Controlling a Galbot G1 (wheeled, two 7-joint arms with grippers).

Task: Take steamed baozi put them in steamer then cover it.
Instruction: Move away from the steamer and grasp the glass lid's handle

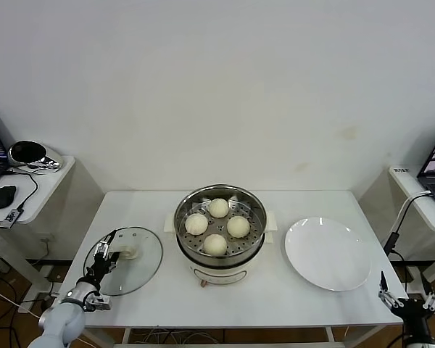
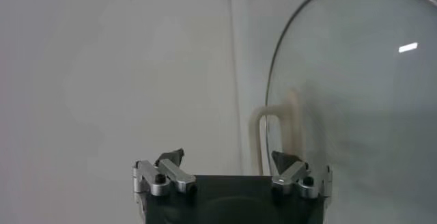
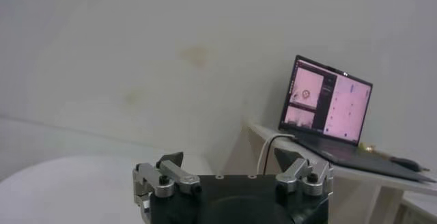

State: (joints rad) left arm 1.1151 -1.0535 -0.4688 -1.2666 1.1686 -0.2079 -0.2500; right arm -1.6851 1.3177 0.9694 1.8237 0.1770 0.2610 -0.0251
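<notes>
White plate (image 1: 328,254) right of steamer (image 1: 220,226); cover (image 1: 130,259) lies left.

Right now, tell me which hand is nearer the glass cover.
Left. The left hand is open over the cover's left part, beside its handle. The right hand is open off the table's near right corner, to the right of the white plate.
</notes>
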